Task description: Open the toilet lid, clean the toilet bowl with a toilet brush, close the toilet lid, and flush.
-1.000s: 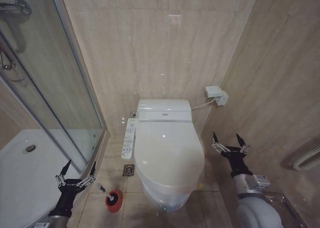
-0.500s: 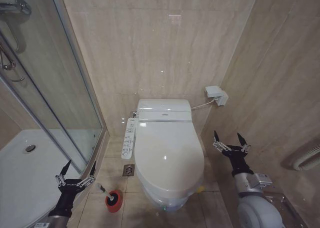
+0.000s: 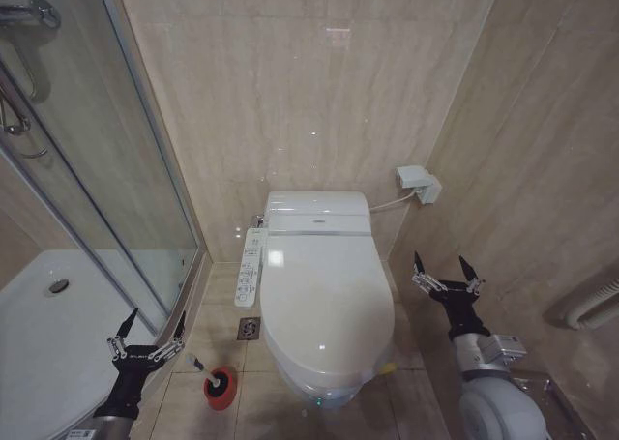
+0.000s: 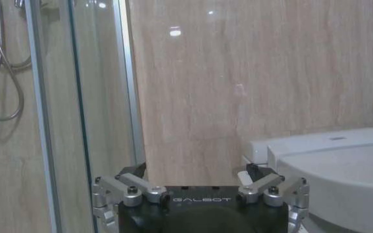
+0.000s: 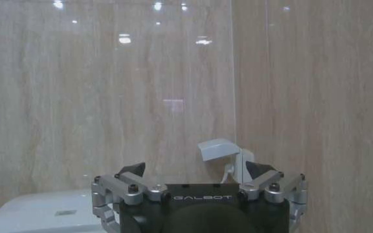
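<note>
head: high, fwd-down | wrists: low, face wall | shared: toilet lid (image 3: 324, 300)

Glossy white plastic and polished stone around the toilet

The toilet lid (image 3: 324, 300) is smooth glossy white plastic with light spots on it. Behind the lid, the wall (image 3: 309, 82) looks like polished beige stone tile with a soft shine. Left of the lid, the shower door (image 3: 106, 169) is clear glass in a shiny metal frame. Both grippers, left gripper (image 3: 147, 336) and right gripper (image 3: 445, 275), show matt black bodies with bare metal joints.
</note>
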You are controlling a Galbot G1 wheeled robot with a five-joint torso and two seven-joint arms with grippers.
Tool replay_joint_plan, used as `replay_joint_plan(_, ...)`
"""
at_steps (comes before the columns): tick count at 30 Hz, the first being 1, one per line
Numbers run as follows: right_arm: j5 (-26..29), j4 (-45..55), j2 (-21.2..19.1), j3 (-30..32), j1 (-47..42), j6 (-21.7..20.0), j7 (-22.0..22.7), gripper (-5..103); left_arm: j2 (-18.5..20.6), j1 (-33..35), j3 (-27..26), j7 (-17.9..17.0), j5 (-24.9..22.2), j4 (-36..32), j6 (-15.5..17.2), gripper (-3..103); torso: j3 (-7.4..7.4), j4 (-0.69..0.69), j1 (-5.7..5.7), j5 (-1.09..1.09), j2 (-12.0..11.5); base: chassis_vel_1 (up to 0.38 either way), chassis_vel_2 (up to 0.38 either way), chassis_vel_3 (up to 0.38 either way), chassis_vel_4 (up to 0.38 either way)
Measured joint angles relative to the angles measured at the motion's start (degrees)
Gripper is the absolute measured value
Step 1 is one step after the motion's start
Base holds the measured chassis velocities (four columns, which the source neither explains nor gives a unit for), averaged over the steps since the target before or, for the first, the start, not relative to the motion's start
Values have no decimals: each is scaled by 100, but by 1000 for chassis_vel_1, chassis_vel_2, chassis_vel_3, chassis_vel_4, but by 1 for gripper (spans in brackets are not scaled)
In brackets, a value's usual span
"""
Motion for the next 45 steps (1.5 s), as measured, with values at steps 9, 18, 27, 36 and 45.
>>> replay_joint_plan(9, 1, -1, 0, -1, 0, 0, 0, 100, 0, 0, 0, 0, 0, 0, 0, 100, 0, 0, 0, 0, 0, 0, 0, 0, 0)
replay_joint_plan(18, 1, -4, 0, -1, 0, 0, 1, 100, 0, 0, 0, 0, 0, 0, 0, 100, 0, 0, 0, 0, 0, 0, 0, 0, 0)
replay_joint_plan(27, 1, -6, 0, -1, 0, 0, 1, 100, 0, 0, 0, 0, 0, 0, 0, 100, 0, 2, 0, 0, 0, 0, 0, 0, 0)
replay_joint_plan(36, 1, -6, 0, -1, 0, 0, 1, 100, -2, -8, 2, -4, -2, 0, 12, 100, 0, 2, 0, 0, 0, 0, 0, 0, 0)
replay_joint_plan(45, -1, -6, 0, -1, 1, 0, 1, 100, -130, -399, 295, -275, -193, -83, 785, 100, 0, 0, 0, 0, 0, 0, 0, 0, 0)
